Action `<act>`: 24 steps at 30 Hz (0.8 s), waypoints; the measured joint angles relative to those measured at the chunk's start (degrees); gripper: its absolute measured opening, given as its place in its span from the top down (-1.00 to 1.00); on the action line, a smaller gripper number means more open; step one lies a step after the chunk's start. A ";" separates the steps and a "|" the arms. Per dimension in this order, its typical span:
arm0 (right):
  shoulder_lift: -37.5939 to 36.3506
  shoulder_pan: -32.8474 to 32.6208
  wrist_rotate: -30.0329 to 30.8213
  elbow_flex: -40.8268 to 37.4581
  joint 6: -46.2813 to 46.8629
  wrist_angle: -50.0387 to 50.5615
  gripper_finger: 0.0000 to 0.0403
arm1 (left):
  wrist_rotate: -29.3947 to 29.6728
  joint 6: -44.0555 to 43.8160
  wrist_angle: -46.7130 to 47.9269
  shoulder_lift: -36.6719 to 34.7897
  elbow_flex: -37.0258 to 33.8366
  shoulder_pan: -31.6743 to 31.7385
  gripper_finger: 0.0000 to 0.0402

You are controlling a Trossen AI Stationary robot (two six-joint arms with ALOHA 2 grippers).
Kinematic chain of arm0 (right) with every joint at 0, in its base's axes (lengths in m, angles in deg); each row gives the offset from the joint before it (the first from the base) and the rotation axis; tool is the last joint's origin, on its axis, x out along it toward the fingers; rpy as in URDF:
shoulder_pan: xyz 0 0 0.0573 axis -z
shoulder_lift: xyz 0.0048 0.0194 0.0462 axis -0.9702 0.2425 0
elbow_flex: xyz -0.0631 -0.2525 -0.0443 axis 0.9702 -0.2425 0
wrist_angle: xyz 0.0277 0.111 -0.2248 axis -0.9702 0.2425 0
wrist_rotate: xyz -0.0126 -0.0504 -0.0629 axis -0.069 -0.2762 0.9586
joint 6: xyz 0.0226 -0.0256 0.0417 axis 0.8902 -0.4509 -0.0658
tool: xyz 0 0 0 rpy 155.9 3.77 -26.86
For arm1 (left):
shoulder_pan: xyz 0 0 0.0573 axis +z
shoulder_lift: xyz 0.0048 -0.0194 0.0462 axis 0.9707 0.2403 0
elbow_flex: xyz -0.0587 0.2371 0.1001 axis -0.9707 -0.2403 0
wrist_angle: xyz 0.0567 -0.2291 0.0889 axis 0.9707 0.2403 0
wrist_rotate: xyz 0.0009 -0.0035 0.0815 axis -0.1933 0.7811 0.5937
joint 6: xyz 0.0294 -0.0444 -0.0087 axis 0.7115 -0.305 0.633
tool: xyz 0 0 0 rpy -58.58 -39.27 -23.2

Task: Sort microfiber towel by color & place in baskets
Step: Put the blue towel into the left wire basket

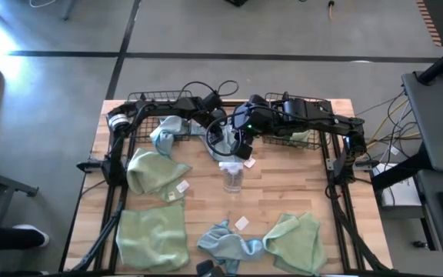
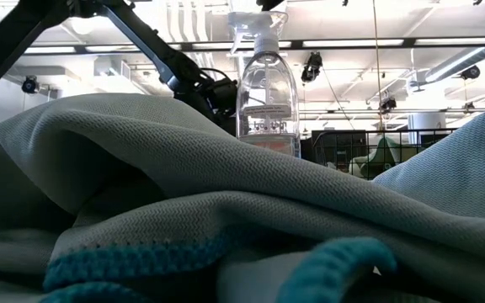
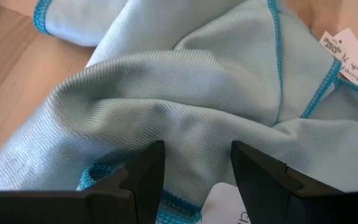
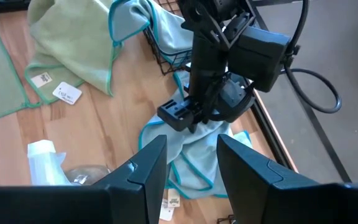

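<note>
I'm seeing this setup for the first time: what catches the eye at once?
Both arms meet at the table's far middle, the open left gripper over a crumpled light blue towel and the open right gripper beside it. A clear spray bottle stands mid-table, with pale green towels scattered around.

The high view looks straight down on the whole table [image 1: 283,208] from well above. The low view sits at table height, pressed close against a towel [image 2: 226,210], facing level past a bottle [image 2: 267,84] into the room. The left wrist view looks closely down at a blue towel [image 3: 185,99]. The right wrist view looks from farther off at that same towel [image 4: 194,152] and the left gripper [image 4: 185,118], and shares the bottle [image 4: 48,162] with the high view.
</note>
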 joint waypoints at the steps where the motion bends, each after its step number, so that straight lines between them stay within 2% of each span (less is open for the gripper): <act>1: 0.00 0.00 0.00 0.00 0.00 0.00 0.32 | 0.01 -0.19 -0.06 0.01 0.00 0.01 0.16; 15: 0.00 0.00 0.00 0.00 0.81 0.00 0.32 | -0.05 -1.83 -3.43 0.01 -2.88 0.01 0.42; 24: 0.00 0.00 0.00 0.00 1.03 0.00 0.32 | -0.39 -4.24 -6.68 -0.04 -6.12 0.01 0.43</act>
